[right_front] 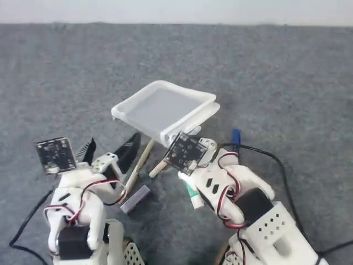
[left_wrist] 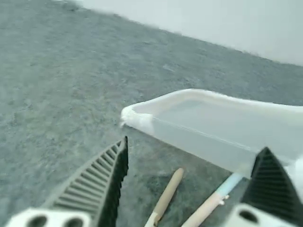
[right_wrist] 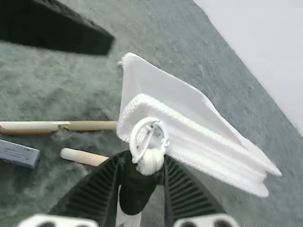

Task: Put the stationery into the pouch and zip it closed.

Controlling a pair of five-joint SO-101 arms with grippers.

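Note:
The white translucent pouch (right_front: 162, 107) hangs tilted above the grey carpet, held up at its near end. My right gripper (right_front: 175, 137) is shut on the pouch's zipper pull (right_wrist: 147, 153), a ring with a white bead at the end of the pouch (right_wrist: 189, 127). To the side, my left gripper (right_front: 110, 148) stands open and holds nothing, below the pouch's (left_wrist: 213, 123) near edge, its black fingers (left_wrist: 102, 189) spread wide. Two beige pens (right_front: 140, 160) (right_front: 159, 167) lie under the pouch, also seen as pens (left_wrist: 165, 198) (left_wrist: 208, 205) between the left fingers.
A grey eraser box (right_front: 135, 199) lies between the arms. A green and white tube (right_front: 193, 196) sits under the right arm, and a blue pen (right_front: 236, 135) lies beside it by a black cable. Open carpet stretches behind the pouch.

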